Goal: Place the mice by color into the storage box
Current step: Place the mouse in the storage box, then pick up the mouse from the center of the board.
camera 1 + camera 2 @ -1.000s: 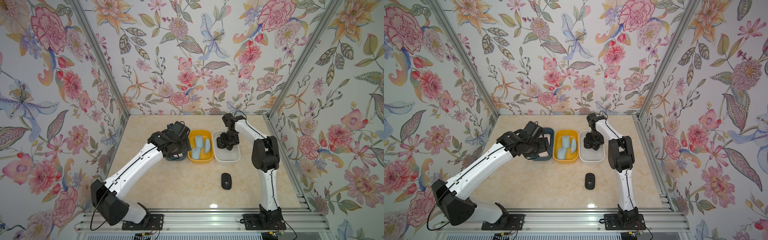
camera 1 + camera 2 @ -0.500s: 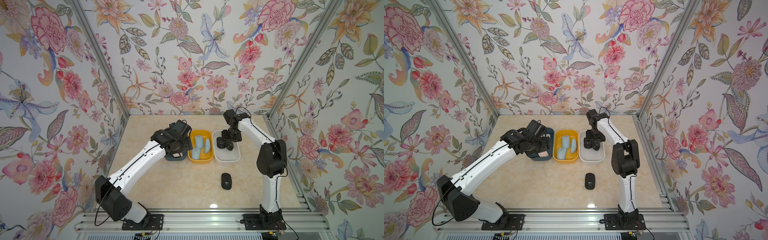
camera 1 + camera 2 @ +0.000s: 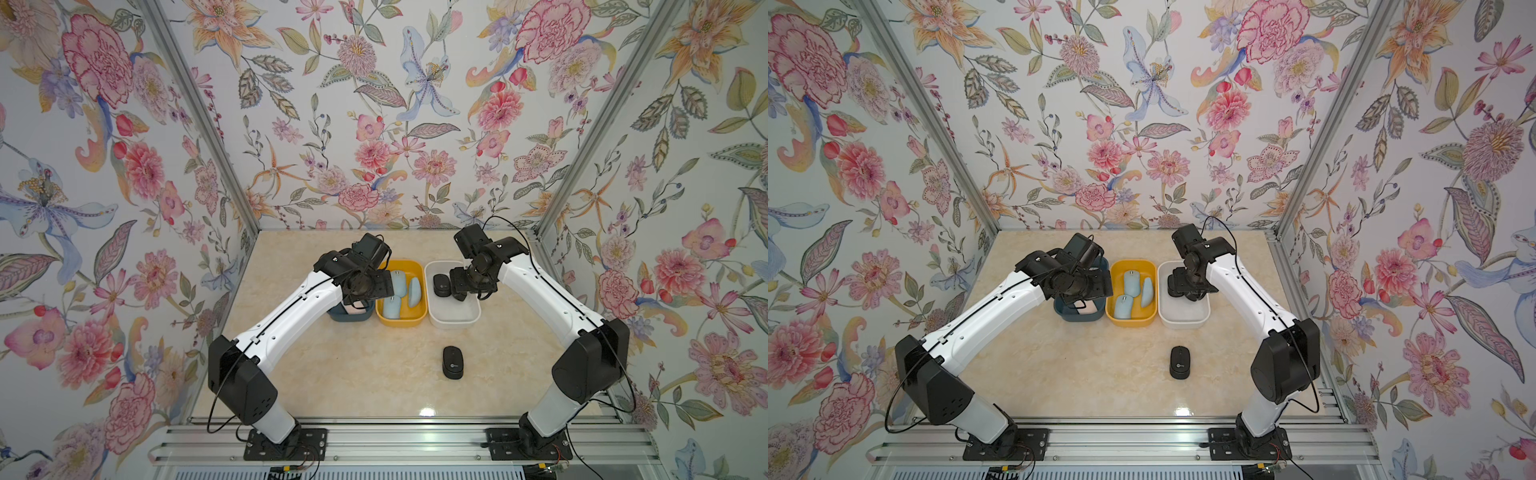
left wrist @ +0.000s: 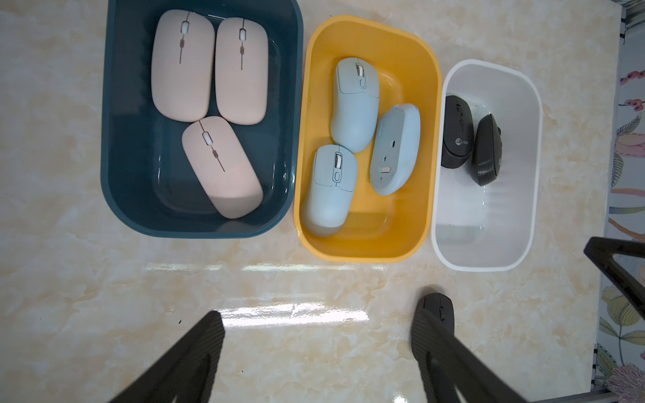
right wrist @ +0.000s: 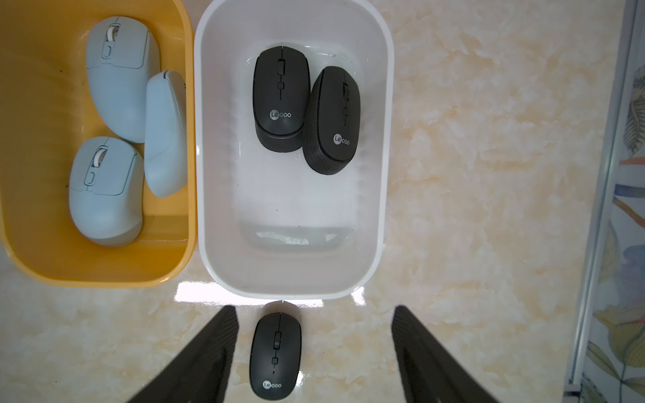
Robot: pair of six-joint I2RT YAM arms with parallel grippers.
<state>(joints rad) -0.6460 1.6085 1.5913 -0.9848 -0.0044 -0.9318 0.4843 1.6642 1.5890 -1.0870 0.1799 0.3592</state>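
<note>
Three pale pink mice [image 4: 183, 66] lie in the dark blue bin [image 4: 115, 139]. In the yellow bin [image 4: 349, 244] are three light blue mice [image 4: 354, 104], one of them on its side. Two black mice [image 5: 281, 97] rest side by side at the far end of the white bin [image 5: 296, 258]. A third black mouse [image 3: 452, 362] lies alone on the table in front of the white bin. My right gripper [image 5: 316, 314] hovers open over the white bin, holding nothing. High over the blue bin, my left gripper [image 4: 319, 321] is open and empty too.
The three bins stand in a row at mid-table, touching or nearly so. Floral walls with metal posts [image 3: 598, 137] enclose the marble table [image 3: 332, 374] on three sides. An aluminium rail [image 3: 395, 440] carrying both arm bases runs along the front edge.
My right gripper has let go of a black mouse in the white bin, opened and risen. The right elbow swung outward. The left arm shifted slightly.
</note>
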